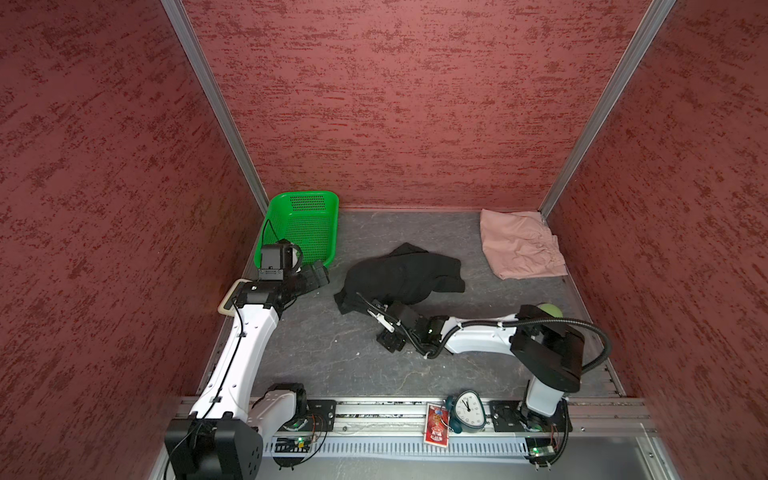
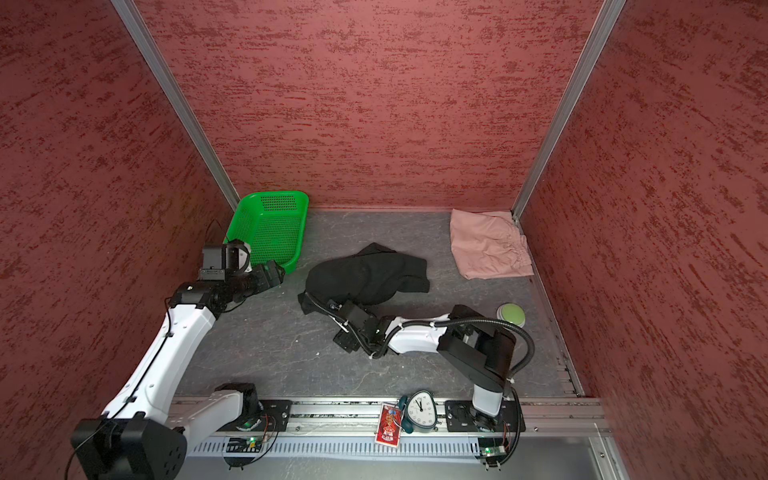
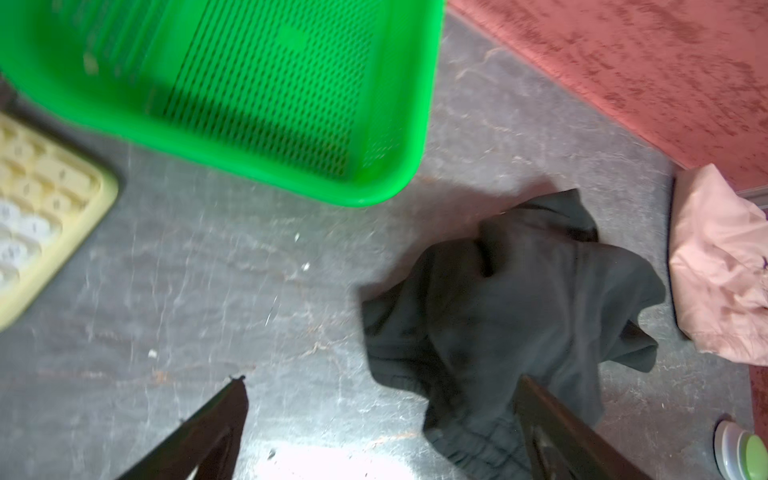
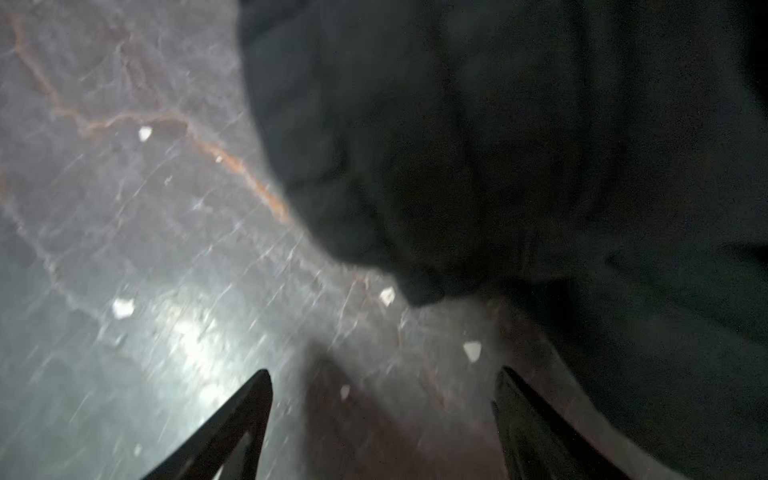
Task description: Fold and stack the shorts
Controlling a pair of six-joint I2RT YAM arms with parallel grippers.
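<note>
Spread wide and empty, the left gripper [image 3: 380, 384] hangs over the grey marbled tabletop [image 1: 332, 357] on the left side, just beside the near right corner of the green perforated plastic basket [image 1: 309, 232]. Its wrist view shows bare table and part of the dark cloth between the two fingers.

At the near left edge of the crumpled black cloth shorts [image 1: 405, 272], the right gripper [image 4: 382, 372] sits low over the table. Its jaws are parted too, with table surface showing between them. That wrist view is blurred, so I cannot tell whether a fingertip touches the cloth.

These black shorts lie in a loose heap in the middle of the table, right of the basket and apart from it. Folded flat, the dusty pink cloth shorts [image 1: 519, 249] with a gathered waistband rest in the far right corner against the right wall, well apart from the black pair.

The basket stands in the far left corner. Nearer than it along the left wall lies a pale yellow calculator with rounded keys, partly hidden under the left arm in both top views. A round green-topped object [image 2: 512, 312] sits on the right, nearer than the pink shorts. On the near rail between the arm bases stand a white-faced clock [image 1: 469, 409] and a red card [image 1: 436, 430].
</note>
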